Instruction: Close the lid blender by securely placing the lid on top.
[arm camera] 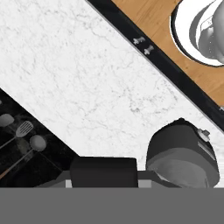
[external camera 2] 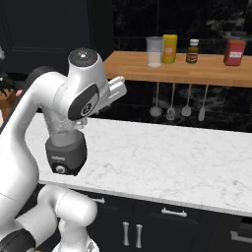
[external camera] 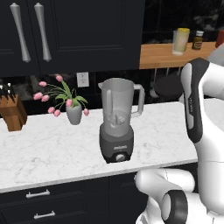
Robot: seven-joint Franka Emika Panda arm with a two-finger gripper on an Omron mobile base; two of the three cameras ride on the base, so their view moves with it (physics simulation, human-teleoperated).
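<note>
The white arm (external camera: 196,100) rises in front of the table (external camera: 52,148), bent over it at the elbow. At its end the pincer (arm camera: 103,176) is clenched on the lid (external camera: 168,86), a black disc. In the hand view the lid shows edge-on as a dark block that covers the fingertips. The lid hangs in the air to the right of the blender (external camera: 117,127), about level with the jar's rim and apart from it.

The blender stands upright on the white marble table near its front edge, with the knob facing forward and the handle to the right. The top of the jar is open.

Further back and to the left are a grey vase of pink tulips (external camera: 73,112) and, at the edge, a wooden knife block (external camera: 11,113).

On the back wall, ladles and spatulas (external camera 2: 171,106) hang beneath a wooden shelf (external camera 2: 206,71). The shelf carries a glass (external camera 2: 154,51), a yellow canister (external camera 2: 170,48), a brown bottle (external camera 2: 192,51) and a red jar (external camera 2: 235,51).
</note>
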